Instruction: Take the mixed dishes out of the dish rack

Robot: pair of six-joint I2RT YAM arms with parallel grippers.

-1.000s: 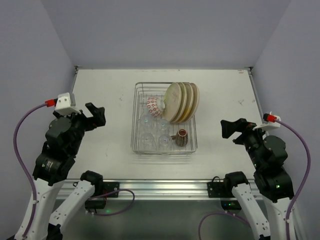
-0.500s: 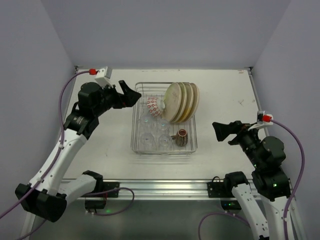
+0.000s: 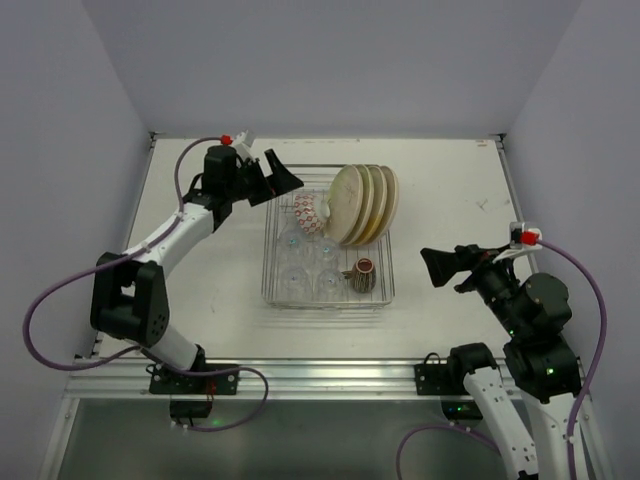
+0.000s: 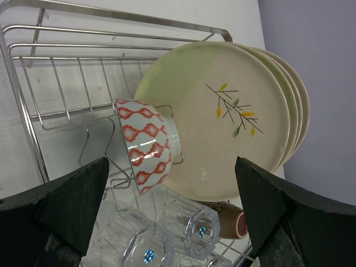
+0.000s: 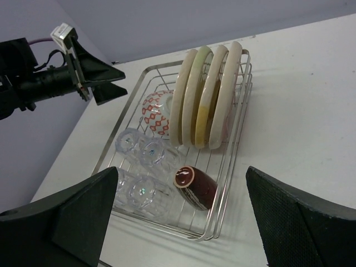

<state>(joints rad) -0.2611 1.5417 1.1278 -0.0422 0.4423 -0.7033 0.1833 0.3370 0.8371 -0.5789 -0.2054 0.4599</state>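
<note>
The silver wire dish rack stands mid-table. Several cream and pale-green plates stand on edge at its back right. A small red-patterned bowl leans on prongs beside them. Four clear glasses lie at the front left, and a dark brown mug stands upside down at the front right. My left gripper is open and empty above the rack's back-left corner; its wrist view shows the bowl and plates between the fingers. My right gripper is open and empty, right of the rack.
The white table is walled on three sides by grey panels. The right wrist view shows the rack, mug, glasses and the left gripper. The arm bases stand at the near edge.
My left arm has swung from the table's left side up and right to the rack's back-left corner. My right gripper has edged slightly left toward the rack.
</note>
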